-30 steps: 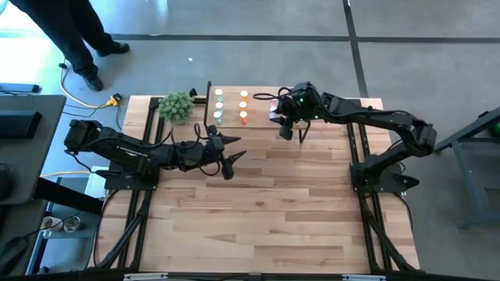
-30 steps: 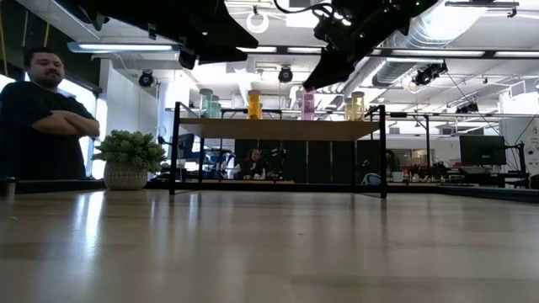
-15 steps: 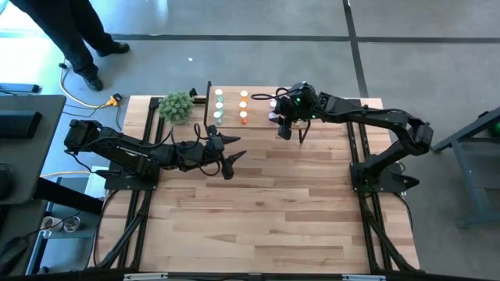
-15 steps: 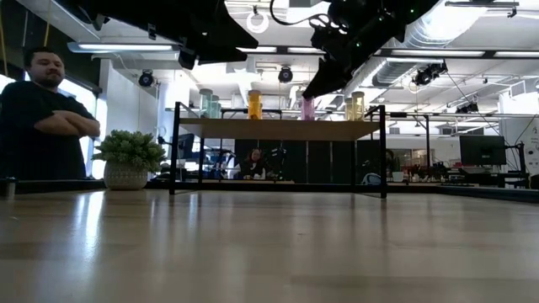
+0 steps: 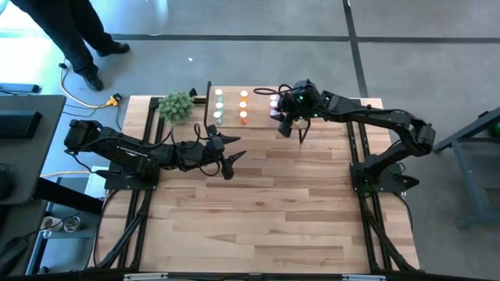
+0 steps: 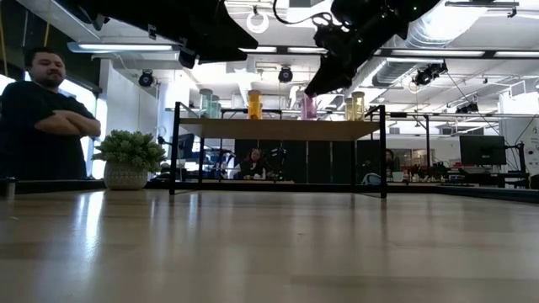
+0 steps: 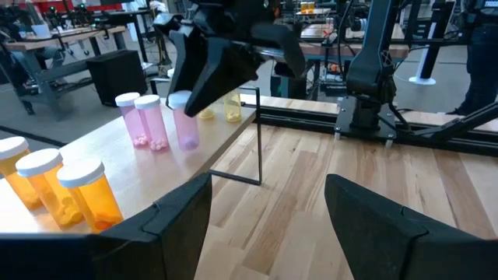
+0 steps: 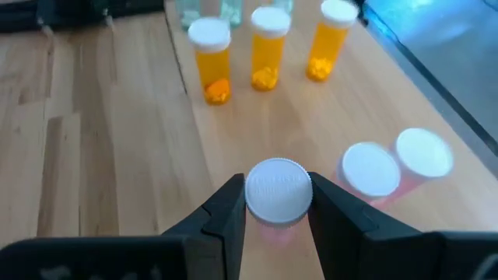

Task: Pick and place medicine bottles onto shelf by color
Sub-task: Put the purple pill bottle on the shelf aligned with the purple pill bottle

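The shelf (image 5: 231,109) stands at the table's far edge, with green bottles (image 5: 219,105), orange bottles (image 8: 268,47), two pink bottles (image 8: 397,162) and yellow bottles (image 7: 232,105) upright on its board. My right gripper (image 8: 278,194) hovers over the shelf's right part, shut on a third pink bottle (image 7: 185,124) beside the other two pink ones. My left gripper (image 5: 234,150) waits open in mid-air near the table's middle, in front of the shelf and pointing to the right, with nothing between its fingers. My right gripper pinches the pink bottle's white cap (image 8: 278,189) between its two fingers (image 8: 226,214), one on each side. The fingers slant down from above, coming from the table's right. The bottle stays upright below them; whether its base rests on the shelf board, I cannot tell.
A green bushy plant (image 5: 176,106) in a pot stands left of the shelf. A person with folded arms (image 6: 42,118) stands beyond the table's far left. The wide wooden tabletop (image 5: 266,203) stretches in front of the shelf.
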### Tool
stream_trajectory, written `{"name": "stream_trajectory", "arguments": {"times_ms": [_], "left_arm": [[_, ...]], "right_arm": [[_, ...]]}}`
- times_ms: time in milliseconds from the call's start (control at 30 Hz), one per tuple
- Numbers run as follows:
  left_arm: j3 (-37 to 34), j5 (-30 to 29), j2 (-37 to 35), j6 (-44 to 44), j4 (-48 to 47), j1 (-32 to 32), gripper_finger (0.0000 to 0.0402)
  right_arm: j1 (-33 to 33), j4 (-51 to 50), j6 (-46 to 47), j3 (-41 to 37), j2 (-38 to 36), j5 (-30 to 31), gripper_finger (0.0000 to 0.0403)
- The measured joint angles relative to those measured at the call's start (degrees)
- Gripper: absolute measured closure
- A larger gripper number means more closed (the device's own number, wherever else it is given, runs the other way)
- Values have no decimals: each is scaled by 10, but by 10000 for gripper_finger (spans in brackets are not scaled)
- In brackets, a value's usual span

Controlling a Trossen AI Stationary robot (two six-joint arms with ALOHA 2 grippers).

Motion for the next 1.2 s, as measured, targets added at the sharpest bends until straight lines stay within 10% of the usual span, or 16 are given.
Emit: {"name": "stream_trajectory", "arguments": {"times_ms": [1200], "left_arm": [[0, 0, 0, -1, 0, 0, 163]], "right_arm": [[12, 5, 101, 0, 15, 24, 295]]}}
